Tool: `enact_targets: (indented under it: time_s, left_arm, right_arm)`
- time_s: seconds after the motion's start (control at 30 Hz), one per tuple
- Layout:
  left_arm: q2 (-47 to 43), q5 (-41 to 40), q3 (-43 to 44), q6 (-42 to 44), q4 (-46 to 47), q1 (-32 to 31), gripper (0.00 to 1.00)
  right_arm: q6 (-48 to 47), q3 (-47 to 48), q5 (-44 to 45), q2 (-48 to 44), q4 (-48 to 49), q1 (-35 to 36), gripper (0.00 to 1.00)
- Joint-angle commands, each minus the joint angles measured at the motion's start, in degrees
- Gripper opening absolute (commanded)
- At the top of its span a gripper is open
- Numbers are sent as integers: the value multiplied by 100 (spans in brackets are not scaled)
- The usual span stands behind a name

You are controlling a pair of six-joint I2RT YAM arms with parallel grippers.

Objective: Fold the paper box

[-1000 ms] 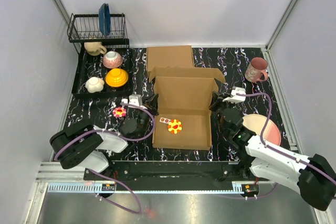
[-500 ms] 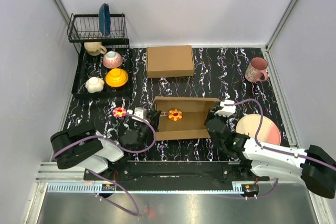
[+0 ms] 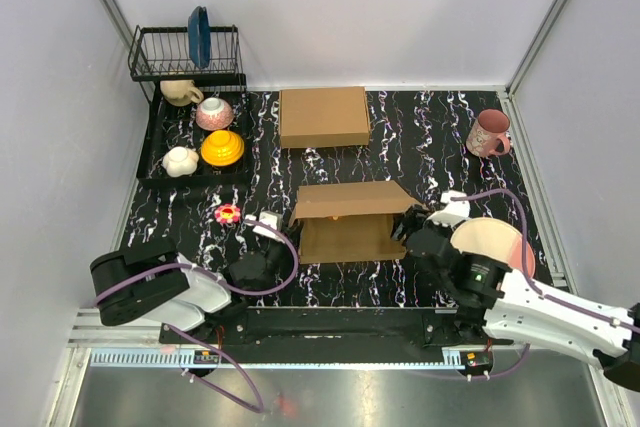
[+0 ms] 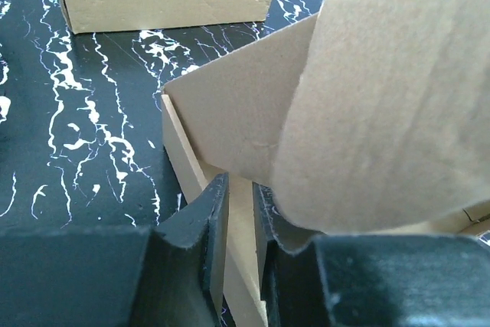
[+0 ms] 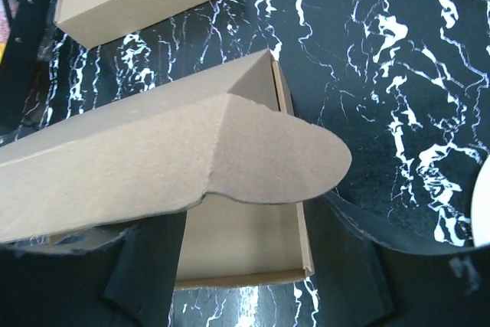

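Note:
The paper box (image 3: pixel 348 219) lies mid-table, its lid (image 3: pixel 350 199) slanting low over the tray and propped up at the front. My left gripper (image 3: pixel 285 232) is at its left side. In the left wrist view the jaws (image 4: pixel 239 220) straddle the left side wall (image 4: pixel 180 151) with a narrow gap, and the lid's ear flap (image 4: pixel 383 112) hangs over them. At the box's right end my right gripper (image 3: pixel 405 227) is open wide. Its fingers (image 5: pixel 145 266) flank the tray's front right corner (image 5: pixel 302 266) under the rounded ear flap (image 5: pixel 283 158), holding nothing.
A closed brown box (image 3: pixel 323 117) sits behind. A dish rack (image 3: pixel 185 52) and a tray of cups and bowls (image 3: pixel 200 142) stand at back left. A flower toy (image 3: pixel 228 213) lies left of the box. A pink mug (image 3: pixel 488 133) and a plate (image 3: pixel 490 242) are on the right.
The lid has swung from standing open at the back down over the tray, hiding most of the toy inside. My right gripper has opened and let go; the left jaws have eased slightly.

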Motion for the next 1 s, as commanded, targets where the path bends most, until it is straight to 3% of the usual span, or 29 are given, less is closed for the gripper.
enact_targets:
  time_s: [0.0,0.23,0.3,0.37,0.4,0.43,0.53,0.63,0.73,0.83,0.87,0.97]
  left_arm:
    - [-73,-357,-626,40,1918,-72,22]
    - [-441,-664,-941,171,1673,-282,33]
    - [-1046,-936,-1065,189,1374,-466,34]
    - [-1670,-1139,-1197,111,462,-625,36]
    - [-2491,-1322,-1188,49,-3,-756,36]
    - [-2934,-1350,-1101,-21,-1225,-792,36]
    - [-4701,-1447,-899,-627,-3732,-836,37]
    - [-6000,-1412,-959,-742,-4681,-854,37]
    - [-6330,-1648,-645,-787,-5462,-854,36]
    - [-6209,-1904,-163,-463,-5772,-863,36]
    - [-6017,-2009,-47,-400,-5808,-863,35]
    - [-5508,-2246,419,-312,-5782,-863,35]
  right_arm:
    - [172,601,-292,-416,-1088,67,69]
    - [-265,1286,-653,-1356,-1906,75,70]
    - [-477,1629,-680,-1610,-1950,75,71]
    - [-819,2023,-663,-1708,-1986,75,72]
    - [-934,2147,-602,-1752,-1959,75,72]
    - [-1153,2262,-558,-1753,-1855,75,73]
    - [-1784,2552,-531,-1604,-1224,75,73]
    - [-2452,2492,-583,-1034,-276,84,74]
    - [-2815,2535,-724,2,429,75,70]
    - [-2939,2842,-636,1180,589,14,52]
    - [-2956,3000,-671,1661,598,-21,40]
    - [-2808,2975,-1066,2201,520,-267,27]
